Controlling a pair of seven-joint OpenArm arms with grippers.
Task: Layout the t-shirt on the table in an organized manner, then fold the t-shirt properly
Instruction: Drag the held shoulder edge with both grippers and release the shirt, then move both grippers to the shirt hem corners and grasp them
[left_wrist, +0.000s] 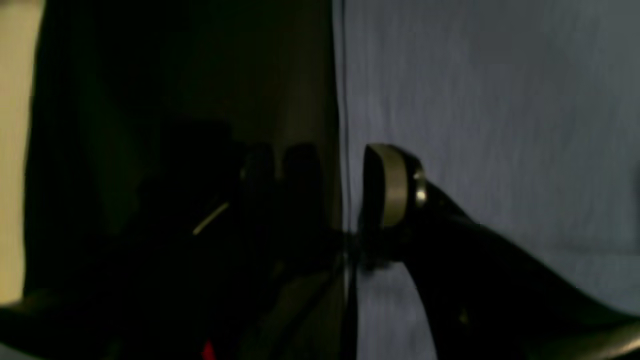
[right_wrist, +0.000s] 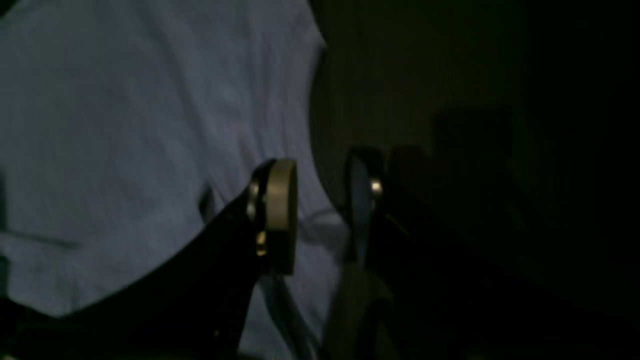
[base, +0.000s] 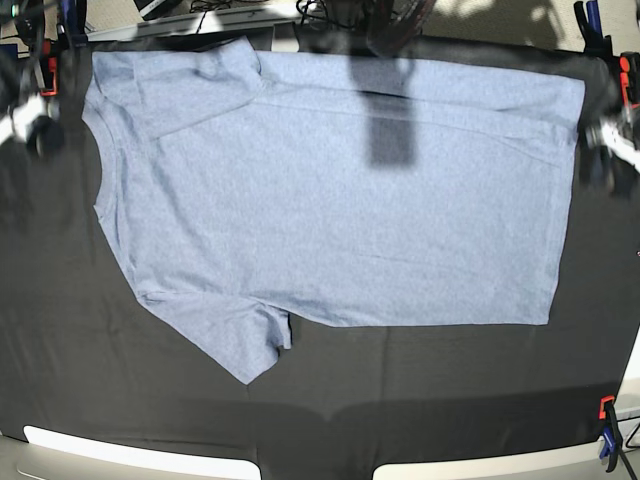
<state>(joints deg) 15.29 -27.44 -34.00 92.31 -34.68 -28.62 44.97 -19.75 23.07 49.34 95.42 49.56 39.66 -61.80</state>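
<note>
One step done: the t-shirt (base: 340, 200) lies on the worktop (base: 420, 390) with its far side folded in, plain side up.
Folding the near side is still ahead; left tool (left_wrist: 320, 200) and right tool (right_wrist: 325, 210) stand apart, gripping nothing, at the shirt's edges.

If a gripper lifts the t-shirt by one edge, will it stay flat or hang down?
The t-shirt would probably hang limp: it looks like thin cloth, lying flat with soft wrinkles. It likely weighs little. On the table, pushing may bunch it rather than slide it.

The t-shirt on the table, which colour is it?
Light heathered blue-grey t-shirt, seen best in the base view.
</note>
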